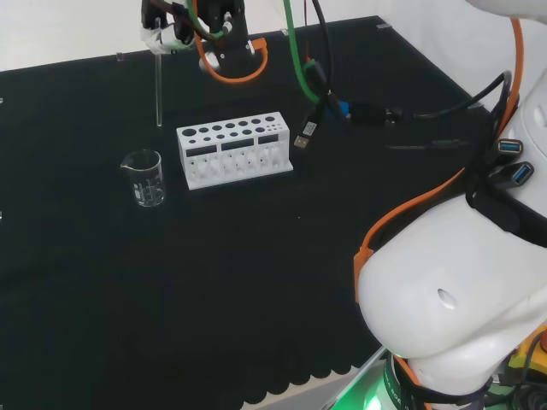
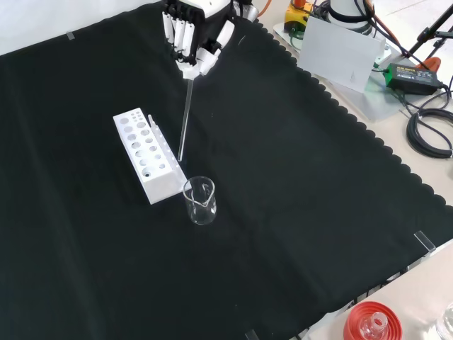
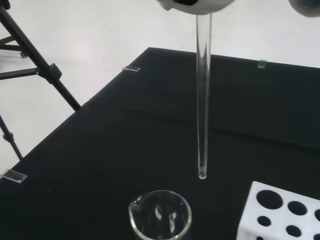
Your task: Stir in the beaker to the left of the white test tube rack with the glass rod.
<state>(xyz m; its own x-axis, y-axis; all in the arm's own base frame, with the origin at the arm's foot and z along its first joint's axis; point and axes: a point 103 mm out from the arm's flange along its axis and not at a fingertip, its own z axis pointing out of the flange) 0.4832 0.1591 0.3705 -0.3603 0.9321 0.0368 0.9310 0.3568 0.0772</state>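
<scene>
While the hand (image 2: 192,42) hangs above the cloth (image 2: 297,212), its fingers pinch the rod (image 2: 185,120) by the top end. Rod's long axis near vertical, free tip down (tip in air, above and apart from the beaker (image 2: 199,200)). Beaker upright on cloth, just beside the rack's (image 2: 145,154) end, left of it in head view.

It is a robotics laboratory: a bench under black cloth (image 2: 297,212), a glass beaker (image 1: 144,178), a white test tube rack (image 1: 232,149), and loose cables (image 2: 429,127) beside.
</scene>
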